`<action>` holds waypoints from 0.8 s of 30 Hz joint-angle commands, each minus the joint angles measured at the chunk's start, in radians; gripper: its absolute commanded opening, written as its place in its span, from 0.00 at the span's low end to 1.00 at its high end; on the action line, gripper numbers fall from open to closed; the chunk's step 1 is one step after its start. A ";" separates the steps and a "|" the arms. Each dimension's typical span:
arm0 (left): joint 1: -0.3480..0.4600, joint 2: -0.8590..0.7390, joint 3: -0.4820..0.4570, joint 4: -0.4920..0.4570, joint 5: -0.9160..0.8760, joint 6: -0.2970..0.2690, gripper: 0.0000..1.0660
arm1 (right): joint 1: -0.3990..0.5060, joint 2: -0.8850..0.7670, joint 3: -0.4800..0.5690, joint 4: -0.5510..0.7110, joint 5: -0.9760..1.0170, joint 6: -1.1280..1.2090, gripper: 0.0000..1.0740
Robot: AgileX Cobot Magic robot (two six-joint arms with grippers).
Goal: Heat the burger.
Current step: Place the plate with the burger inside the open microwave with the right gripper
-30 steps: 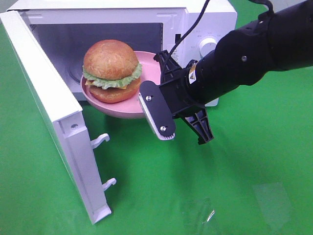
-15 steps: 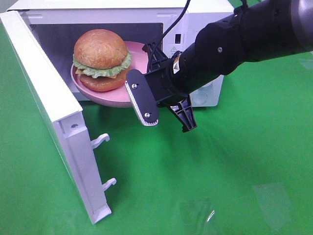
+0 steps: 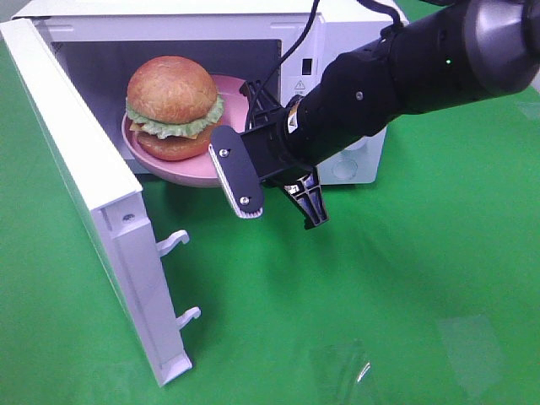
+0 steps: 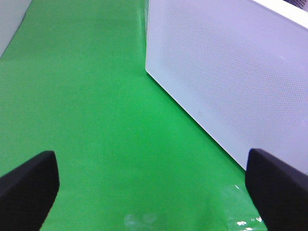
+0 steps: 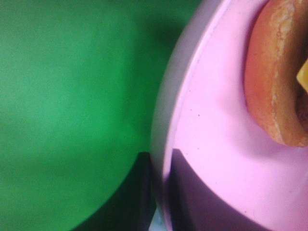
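The burger has a golden-brown bun, green lettuce and cheese, and rests on a pink plate. The plate hangs in the open mouth of the white microwave, partly inside the cavity. My right gripper is shut on the plate's right rim. In the right wrist view its dark fingers pinch the pink plate edge, and the burger bun shows beside them. My left gripper stands open and empty over the green mat. It does not show in the exterior high view.
The microwave door is swung wide open on the left, its latch hooks pointing toward the mat. A white perforated microwave panel stands close ahead of the left gripper. A green mat covers the table.
The right arm has carried the plate and burger leftward and deeper into the microwave's opening. The left gripper has stayed open.
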 commanded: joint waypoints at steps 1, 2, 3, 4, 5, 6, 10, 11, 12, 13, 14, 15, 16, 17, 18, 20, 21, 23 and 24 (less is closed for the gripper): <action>-0.003 -0.011 0.002 -0.004 -0.013 0.002 0.94 | -0.014 -0.001 -0.036 0.011 -0.049 0.055 0.01; -0.003 -0.011 0.002 -0.004 -0.013 0.002 0.94 | -0.014 0.003 -0.046 0.011 -0.049 0.064 0.01; -0.003 -0.011 0.002 -0.004 -0.013 0.002 0.94 | -0.014 0.003 -0.046 0.011 -0.049 0.064 0.01; -0.003 -0.011 0.002 -0.004 -0.013 0.002 0.94 | -0.014 0.015 -0.062 0.011 -0.047 0.072 0.01; -0.003 -0.011 0.002 -0.004 -0.013 0.002 0.94 | -0.014 0.015 -0.062 0.011 -0.047 0.072 0.01; -0.003 -0.011 0.002 -0.004 -0.013 0.002 0.94 | -0.014 0.024 -0.071 0.011 -0.049 0.070 0.01; -0.003 -0.011 0.002 -0.004 -0.013 0.002 0.94 | -0.014 0.047 -0.088 0.011 -0.045 0.071 0.01; -0.003 -0.011 0.002 -0.004 -0.013 0.002 0.94 | -0.014 0.060 -0.106 0.011 -0.038 0.074 0.01; -0.003 -0.011 0.002 -0.004 -0.013 0.002 0.94 | -0.014 0.060 -0.106 0.011 -0.038 0.074 0.01; -0.003 -0.011 0.002 -0.004 -0.013 0.002 0.94 | -0.014 0.065 -0.115 0.011 -0.031 0.078 0.02; -0.003 -0.011 0.002 -0.004 -0.013 0.002 0.94 | -0.014 0.065 -0.115 0.011 -0.031 0.078 0.02; -0.003 -0.011 0.002 -0.004 -0.013 0.002 0.94 | -0.014 0.078 -0.136 0.011 -0.025 0.088 0.02; -0.003 -0.011 0.002 -0.004 -0.013 0.002 0.94 | -0.014 0.078 -0.136 0.011 -0.025 0.088 0.02; -0.003 -0.011 0.002 -0.004 -0.013 0.002 0.94 | -0.014 0.090 -0.157 0.011 -0.025 0.097 0.02; -0.003 -0.011 0.002 -0.004 -0.013 0.002 0.94 | -0.014 0.098 -0.174 0.011 -0.028 0.101 0.02; -0.003 -0.011 0.002 -0.004 -0.013 0.002 0.94 | -0.014 0.109 -0.189 0.011 -0.026 0.101 0.02; -0.003 -0.011 0.002 -0.004 -0.013 0.002 0.94 | -0.014 0.109 -0.189 0.011 -0.026 0.101 0.02; -0.003 -0.011 0.002 -0.004 -0.013 0.002 0.94 | -0.014 0.120 -0.203 0.011 -0.024 0.109 0.02; -0.003 -0.011 0.002 -0.004 -0.013 0.002 0.94 | -0.014 0.128 -0.213 0.011 -0.019 0.114 0.02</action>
